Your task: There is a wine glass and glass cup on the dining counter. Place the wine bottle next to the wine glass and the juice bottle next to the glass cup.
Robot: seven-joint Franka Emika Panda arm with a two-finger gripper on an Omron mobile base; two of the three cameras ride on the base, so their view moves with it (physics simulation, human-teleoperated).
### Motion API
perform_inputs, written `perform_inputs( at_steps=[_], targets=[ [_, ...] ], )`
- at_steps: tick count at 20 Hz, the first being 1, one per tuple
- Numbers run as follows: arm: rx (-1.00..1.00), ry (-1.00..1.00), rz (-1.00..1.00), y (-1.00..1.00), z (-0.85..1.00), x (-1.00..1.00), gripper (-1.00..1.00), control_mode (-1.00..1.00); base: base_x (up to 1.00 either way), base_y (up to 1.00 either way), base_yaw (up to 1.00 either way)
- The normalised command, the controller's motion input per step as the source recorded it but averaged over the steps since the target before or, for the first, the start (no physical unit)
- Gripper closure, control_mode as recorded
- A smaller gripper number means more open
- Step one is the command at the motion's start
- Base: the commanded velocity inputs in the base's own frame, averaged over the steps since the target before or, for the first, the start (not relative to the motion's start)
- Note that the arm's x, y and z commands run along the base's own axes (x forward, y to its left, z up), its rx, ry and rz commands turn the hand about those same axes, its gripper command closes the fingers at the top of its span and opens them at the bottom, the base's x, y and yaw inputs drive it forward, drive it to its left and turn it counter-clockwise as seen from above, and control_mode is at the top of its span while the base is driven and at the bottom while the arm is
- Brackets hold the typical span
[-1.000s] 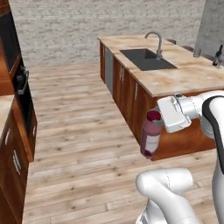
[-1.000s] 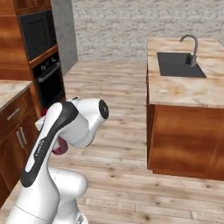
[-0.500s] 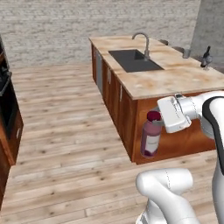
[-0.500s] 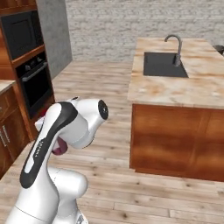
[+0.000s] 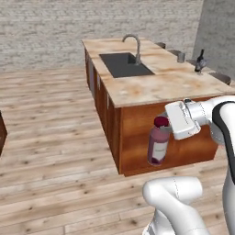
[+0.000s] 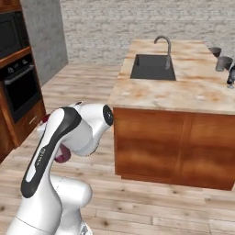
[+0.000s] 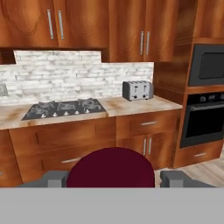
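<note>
In front of one island counter (image 5: 151, 87), fingers (image 7: 175, 178) clamp one juice bottle (image 5: 158, 141).

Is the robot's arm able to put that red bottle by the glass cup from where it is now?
Probably not yet. The gripper holds the juice bottle low beside the island's wooden side, while the glass cup stands far back on the counter. The way is open, but the base likely must drive closer.
</note>
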Motion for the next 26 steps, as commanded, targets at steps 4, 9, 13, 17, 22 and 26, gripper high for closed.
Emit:
perform_inputs(
  at_steps=[4, 9, 13, 17, 22, 26],
  targets=[
    [0.0, 0.0, 0.0, 0.0, 0.0, 0.0, 1.0, 1.0, 0.25, -0.66, 0.0],
    [0.0, 0.0, 0.0, 0.0, 0.0, 0.0, 1.0, 1.0, 0.25, -0.67, 0.0],
    [0.0, 0.0, 0.0, 0.0, 0.0, 0.0, 1.0, 1.0, 0.25, -0.67, 0.01],
    [0.0, 0.0, 0.0, 0.0, 0.0, 0.0, 1.0, 1.0, 0.27, -0.63, 0.04],
    [0.0, 0.0, 0.0, 0.0, 0.0, 0.0, 1.0, 1.0, 0.27, -0.62, 0.06],
    [0.0, 0.0, 0.0, 0.0, 0.0, 0.0, 1.0, 1.0, 0.27, -0.62, 0.06]
  ],
)
